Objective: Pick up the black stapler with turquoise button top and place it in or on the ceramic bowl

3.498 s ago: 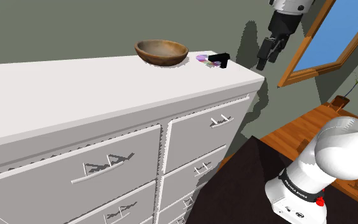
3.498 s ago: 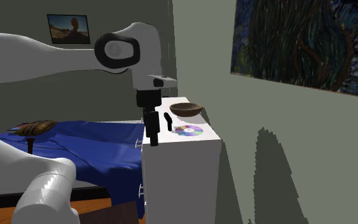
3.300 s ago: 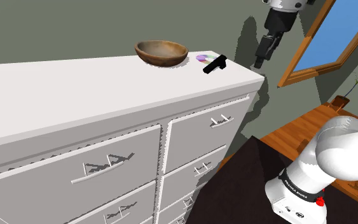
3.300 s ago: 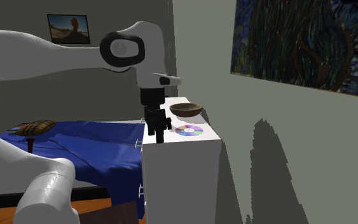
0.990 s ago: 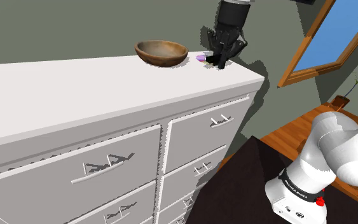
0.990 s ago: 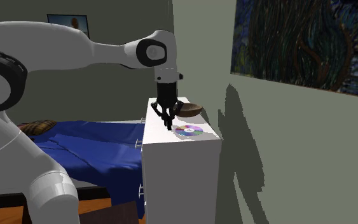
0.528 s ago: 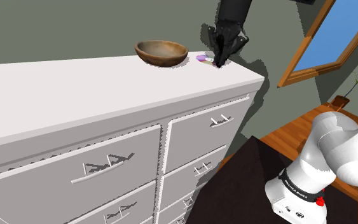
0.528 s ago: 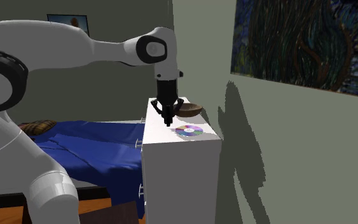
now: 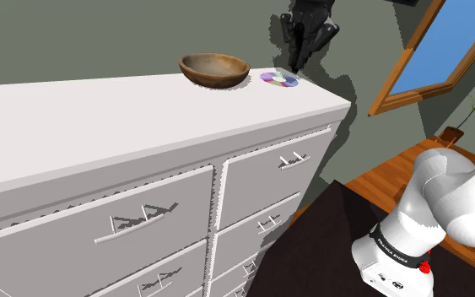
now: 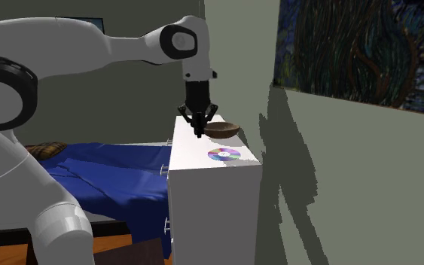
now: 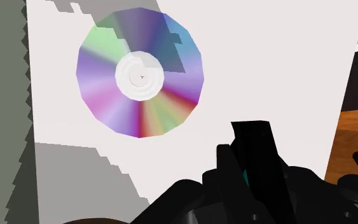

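The black stapler [image 11: 254, 149] sits clasped between my gripper's fingers, a sliver of turquoise showing on it. My gripper [image 9: 298, 61] is shut on it and hangs a little above the dresser's right end, over a rainbow-coloured disc [image 9: 279, 79]. The brown bowl [image 9: 215, 68] stands upright on the dresser top, just to the shoulder view's left of the disc. In the second exterior view the gripper [image 10: 199, 134] hovers in front of the bowl [image 10: 221, 129], with the disc [image 10: 224, 154] below and nearer the camera. The disc [image 11: 139, 73] lies flat under the gripper [image 11: 247, 188].
The white dresser [image 9: 100, 118] has a long bare top and drawers with handles. A grey wall runs right behind the bowl. A wood-framed window [image 9: 421, 59] is at the right, a blue bed [image 10: 105, 166] lies beyond the dresser, and a large painting [image 10: 353, 45] hangs on the wall.
The gripper has risen straight up from the dresser top, taking the stapler with it. The disc, partly covered before, now lies fully in sight.
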Robot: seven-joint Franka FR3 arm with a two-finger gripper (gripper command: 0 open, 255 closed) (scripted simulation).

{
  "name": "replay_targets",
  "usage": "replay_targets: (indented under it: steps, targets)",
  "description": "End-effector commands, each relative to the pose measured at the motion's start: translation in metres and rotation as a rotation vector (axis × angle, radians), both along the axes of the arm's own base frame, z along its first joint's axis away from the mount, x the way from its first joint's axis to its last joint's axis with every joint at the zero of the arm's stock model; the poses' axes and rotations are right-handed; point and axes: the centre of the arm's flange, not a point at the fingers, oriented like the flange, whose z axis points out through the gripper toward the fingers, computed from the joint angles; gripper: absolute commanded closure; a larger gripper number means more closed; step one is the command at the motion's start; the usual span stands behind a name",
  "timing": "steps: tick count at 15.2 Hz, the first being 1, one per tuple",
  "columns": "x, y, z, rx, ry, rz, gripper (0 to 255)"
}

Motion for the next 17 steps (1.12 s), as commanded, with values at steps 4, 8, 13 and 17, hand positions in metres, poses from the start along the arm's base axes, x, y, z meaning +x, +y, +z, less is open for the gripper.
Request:
replay_targets:
  steps: [4,8,13,17]
  targets:
    - [0.000,0.000,0.026,0.000,0.000,0.000,255]
    - [0.000,0.000,0.047,0.000,0.000,0.000,255]
    - [0.009,0.010,0.067,0.000,0.000,0.000,255]
    - [0.047,0.047,0.067,0.000,0.000,0.000,255]
